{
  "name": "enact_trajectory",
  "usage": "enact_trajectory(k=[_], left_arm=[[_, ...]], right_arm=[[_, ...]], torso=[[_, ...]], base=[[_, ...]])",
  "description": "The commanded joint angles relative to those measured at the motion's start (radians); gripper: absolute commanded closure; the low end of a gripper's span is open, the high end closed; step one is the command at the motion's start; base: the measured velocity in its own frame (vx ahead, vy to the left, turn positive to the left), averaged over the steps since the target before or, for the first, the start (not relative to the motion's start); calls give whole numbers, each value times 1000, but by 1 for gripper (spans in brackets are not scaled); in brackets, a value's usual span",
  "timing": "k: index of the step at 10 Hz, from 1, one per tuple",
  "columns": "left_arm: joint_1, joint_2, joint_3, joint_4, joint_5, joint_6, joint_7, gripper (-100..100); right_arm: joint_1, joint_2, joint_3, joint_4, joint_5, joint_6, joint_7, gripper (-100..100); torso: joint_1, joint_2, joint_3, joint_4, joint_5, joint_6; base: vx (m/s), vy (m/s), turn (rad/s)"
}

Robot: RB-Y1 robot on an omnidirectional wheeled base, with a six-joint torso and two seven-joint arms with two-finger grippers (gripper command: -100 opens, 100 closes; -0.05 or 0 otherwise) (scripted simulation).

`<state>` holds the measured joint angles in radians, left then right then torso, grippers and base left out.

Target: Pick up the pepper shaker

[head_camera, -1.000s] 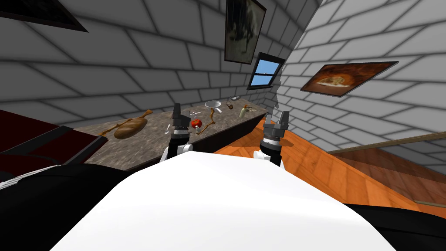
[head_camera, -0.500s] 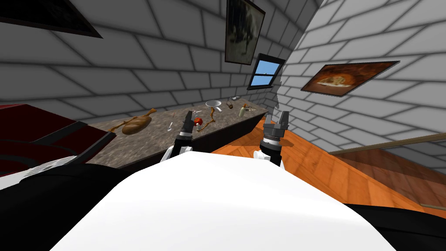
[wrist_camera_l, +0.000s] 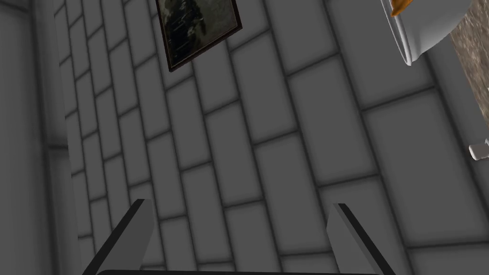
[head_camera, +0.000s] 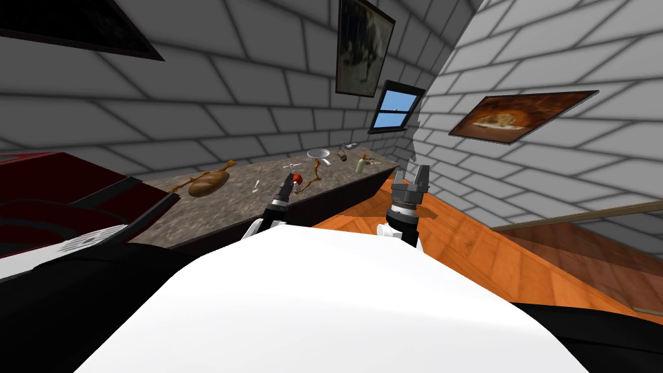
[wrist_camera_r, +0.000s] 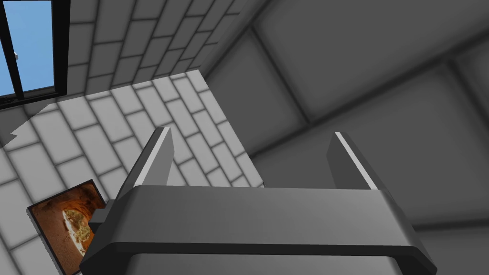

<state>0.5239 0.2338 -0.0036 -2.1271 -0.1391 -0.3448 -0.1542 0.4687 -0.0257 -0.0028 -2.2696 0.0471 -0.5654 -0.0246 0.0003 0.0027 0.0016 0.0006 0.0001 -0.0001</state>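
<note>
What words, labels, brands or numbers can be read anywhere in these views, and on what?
None: no text can be read.
On the dark framed picture: an image, no lettering.
On the orange framed picture: an image, no lettering.
On the small things on the counter: too small to show any label.

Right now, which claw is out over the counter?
The left claw, above the counter beside the red object; the right claw hangs over the orange floor.
</note>
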Motion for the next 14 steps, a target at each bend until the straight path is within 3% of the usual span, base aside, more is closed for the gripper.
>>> enact_trajectory(k=[1, 3, 8, 14], left_arm=[[9, 23, -13, 46, -32, 16, -34, -100], [14, 36, -21, 74, -53, 25, -54, -100], [22, 96, -47, 214, -151, 65, -153, -100], [-25, 138, -30, 373, -250, 86, -260, -100]], right_arm=[[0, 0, 0, 0, 0, 0, 0, 0], [0, 0, 0, 0, 0, 0, 0, 0], [0, 0, 0, 0, 0, 0, 0, 0], [0, 0, 0, 0, 0, 0, 0, 0]], torso=[[0, 0, 0, 0, 0, 0], [0, 1, 1, 0, 0, 0], [-2, -2, -1, 0, 0, 0], [-4, -6, -3, -1, -1, 0]], base=[[-63, 2, 54], [-50, -5, 31], [-18, -19, 52], [24, -45, 65]])
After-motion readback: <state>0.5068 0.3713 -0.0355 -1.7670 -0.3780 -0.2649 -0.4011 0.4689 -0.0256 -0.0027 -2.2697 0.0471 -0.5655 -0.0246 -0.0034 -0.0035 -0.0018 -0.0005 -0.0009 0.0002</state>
